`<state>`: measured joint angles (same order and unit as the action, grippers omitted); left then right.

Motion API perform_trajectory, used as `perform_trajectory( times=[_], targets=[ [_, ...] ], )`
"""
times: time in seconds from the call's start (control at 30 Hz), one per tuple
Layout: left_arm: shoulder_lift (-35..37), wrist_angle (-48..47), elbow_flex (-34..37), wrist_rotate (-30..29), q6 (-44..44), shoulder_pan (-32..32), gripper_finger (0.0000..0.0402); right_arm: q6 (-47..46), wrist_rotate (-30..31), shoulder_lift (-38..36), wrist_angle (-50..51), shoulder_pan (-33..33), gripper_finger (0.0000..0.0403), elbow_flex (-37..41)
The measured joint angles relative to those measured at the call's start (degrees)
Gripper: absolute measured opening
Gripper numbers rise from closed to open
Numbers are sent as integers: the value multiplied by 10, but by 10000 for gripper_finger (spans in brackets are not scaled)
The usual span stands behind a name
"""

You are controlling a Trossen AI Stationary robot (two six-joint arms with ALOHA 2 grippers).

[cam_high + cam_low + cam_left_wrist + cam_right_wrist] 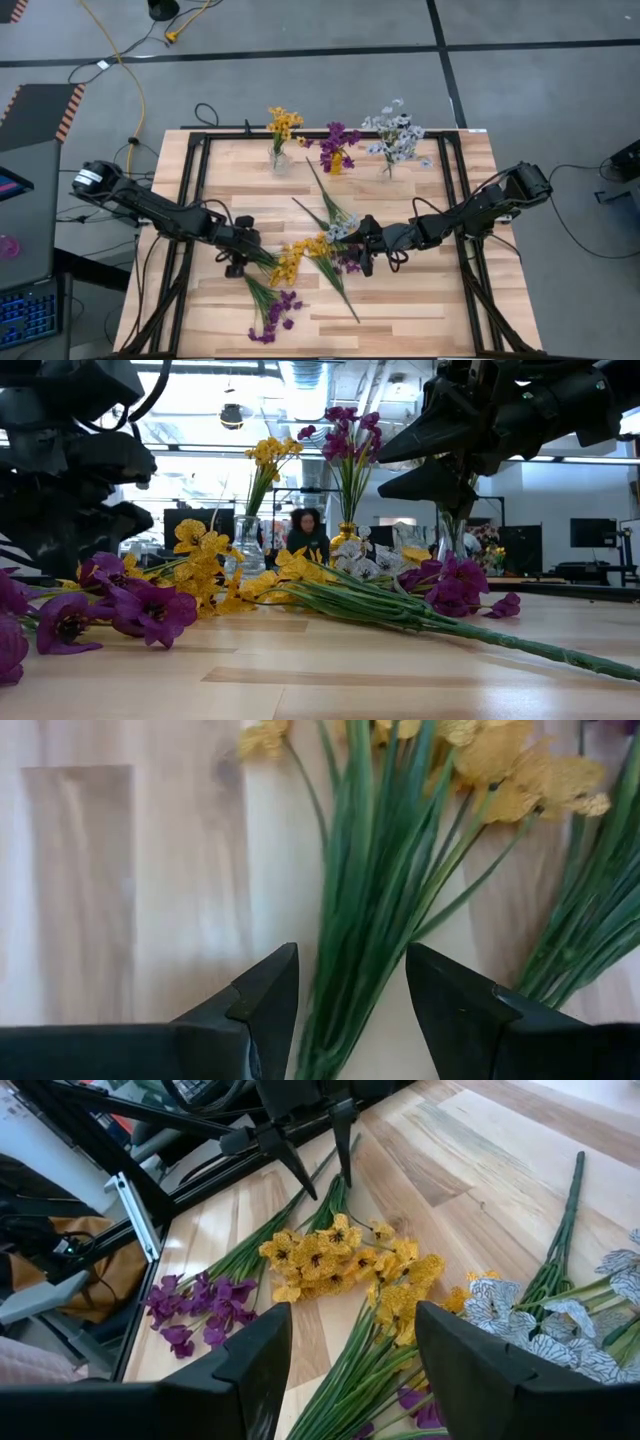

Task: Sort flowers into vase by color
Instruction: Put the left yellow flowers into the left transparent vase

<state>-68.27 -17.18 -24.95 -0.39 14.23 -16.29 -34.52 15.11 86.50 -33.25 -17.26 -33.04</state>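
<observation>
A wooden tabletop (420, 300) held a loose heap of artificial flowers near its middle, with three vases along the far edge already holding yellow, purple and pale bluish-white sprigs.

The left gripper (345, 1010) sat low over the stems of a yellow sprig (375, 890). Its fingers were spread apart with nothing gripped, and the bundle of green stems ran up between them. The sprig's long axis lay roughly in line with the gripper's reach, stems nearest the fingers and yellow blossoms (288, 262) farther off toward the table's centre, so the stems crossed the gap and a closing of the fingers would likely have caught them.

The right gripper (350, 1370) hovered from the other side over the same heap, fingers also wide open and empty, with yellow and white blossoms ahead of it. In the overhead view it (368, 243) sat beside the white blossoms (342, 229).

The left arm seemed the nearer and better placed for the yellow sprig. A purple sprig (272, 315) lay apart, toward the near edge.
</observation>
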Motion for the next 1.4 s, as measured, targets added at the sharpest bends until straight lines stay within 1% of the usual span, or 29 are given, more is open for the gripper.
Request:
perform_trajectory(
  times=[0.13,0.27,0.37,0.53,0.7,1.0,1.07,1.23,1.4],
  targets=[
    [-46,41,0,27,-8,0,173,0,0,0,-1,0,240,0],
    [-85,63,-4,34,-11,0,173,0,0,0,-4,0,240,0],
    [-101,54,-13,32,-14,0,173,0,0,0,-3,0,240,0],
    [-105,35,-35,21,-37,0,166,0,0,0,-4,0,240,0],
    [-106,-1,-56,6,-54,0,127,0,0,0,-4,0,240,0],
    [-106,-13,-61,-4,-12,0,14,0,0,0,-4,0,240,0],
    [-106,-13,-61,-4,-3,0,9,0,0,0,-4,0,240,0],
    [-99,-16,-61,-1,1,0,10,0,0,0,-4,0,240,0],
    [-60,-17,-61,-1,10,5,3,0,0,0,-4,0,240,0]
  ],
)
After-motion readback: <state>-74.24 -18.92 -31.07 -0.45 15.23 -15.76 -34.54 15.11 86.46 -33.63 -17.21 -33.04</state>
